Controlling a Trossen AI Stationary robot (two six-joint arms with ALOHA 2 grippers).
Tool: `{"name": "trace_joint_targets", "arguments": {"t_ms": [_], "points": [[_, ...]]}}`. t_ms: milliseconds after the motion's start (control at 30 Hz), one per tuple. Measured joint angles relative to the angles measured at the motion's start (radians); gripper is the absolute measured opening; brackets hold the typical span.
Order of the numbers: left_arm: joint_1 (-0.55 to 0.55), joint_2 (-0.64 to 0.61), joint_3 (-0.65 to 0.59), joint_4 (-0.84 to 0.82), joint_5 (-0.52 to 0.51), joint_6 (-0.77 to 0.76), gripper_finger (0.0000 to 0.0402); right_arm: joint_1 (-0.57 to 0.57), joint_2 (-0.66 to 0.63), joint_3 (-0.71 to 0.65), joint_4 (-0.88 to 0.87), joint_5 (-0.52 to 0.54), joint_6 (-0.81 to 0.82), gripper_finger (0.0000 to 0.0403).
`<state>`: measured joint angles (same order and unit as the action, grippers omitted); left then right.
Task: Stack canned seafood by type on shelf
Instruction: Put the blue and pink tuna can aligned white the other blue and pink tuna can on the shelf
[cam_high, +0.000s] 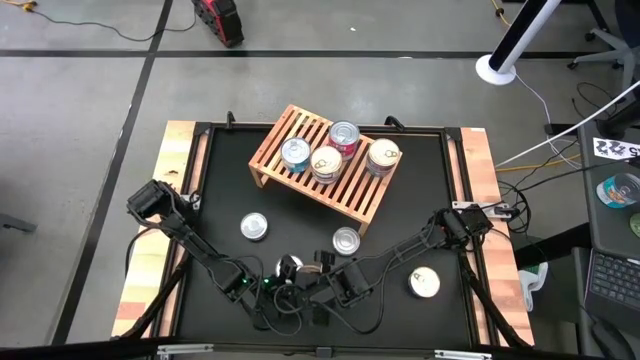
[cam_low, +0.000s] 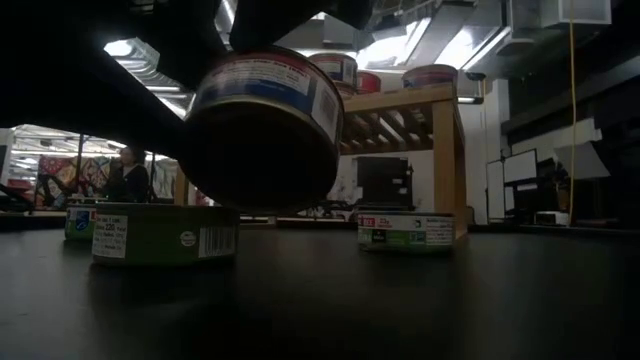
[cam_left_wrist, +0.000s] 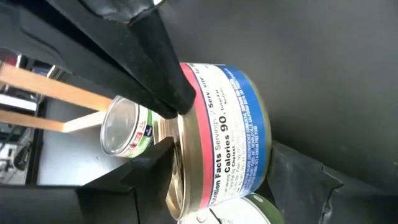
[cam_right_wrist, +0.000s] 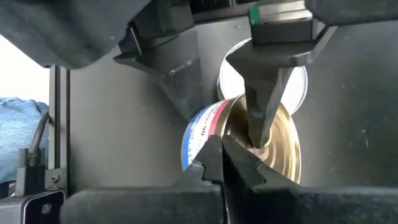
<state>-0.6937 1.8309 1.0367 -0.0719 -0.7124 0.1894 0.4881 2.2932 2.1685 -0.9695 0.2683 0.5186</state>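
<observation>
The blue-and-red-labelled tin (cam_low: 265, 120) is up off the black table (cam_high: 420, 180), tilted, near the front edge between my two arms. My left gripper (cam_right_wrist: 221, 115) has its fingers clamped on it. My right gripper (cam_right_wrist: 221, 152) sits just beside it with fingers drawn together, holding nothing. A green-labelled tin (cam_low: 165, 233) lies flat just below, and other loose tins (cam_high: 346, 240) wait nearby. Well behind them stands the shelf (cam_high: 275, 150), already carrying four tins (cam_high: 326, 160). I judge this the carrying step. Next I must level the tin, swing it to the shelf and set it on a matching label, which I cannot yet pick out.
</observation>
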Motion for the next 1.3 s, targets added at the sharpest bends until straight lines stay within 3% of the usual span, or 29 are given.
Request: {"name": "trace_joint_targets", "arguments": {"t_ms": [133, 333, 667, 1067, 1300], "points": [[0.000, 0.000, 0.000, 0.000, -0.001, -0.016, 0.0233, 0.001, 0.000, 0.000, 0.000, -0.002, 0.000, 0.0000], [-0.007, 0.000, 0.000, 0.002, -0.002, -0.019, 0.0182, 0.002, -0.002, 0.000, -0.005, -0.007, 0.000, 0.0000], [-0.007, 0.000, 0.000, 0.006, -0.003, -0.018, 0.0182, 0.001, -0.002, 0.000, -0.007, -0.036, 0.000, 0.0009], [-0.004, -0.002, 0.000, 0.010, -0.022, -0.019, 0.0185, -0.005, -0.023, 0.008, -0.064, -0.050, 0.002, 0.0127], [-0.002, -0.002, 0.040, 0.019, -0.025, 0.039, 0.0186, 0.016, -0.096, 0.127, -0.323, 0.112, 0.039, 0.0150]]}}
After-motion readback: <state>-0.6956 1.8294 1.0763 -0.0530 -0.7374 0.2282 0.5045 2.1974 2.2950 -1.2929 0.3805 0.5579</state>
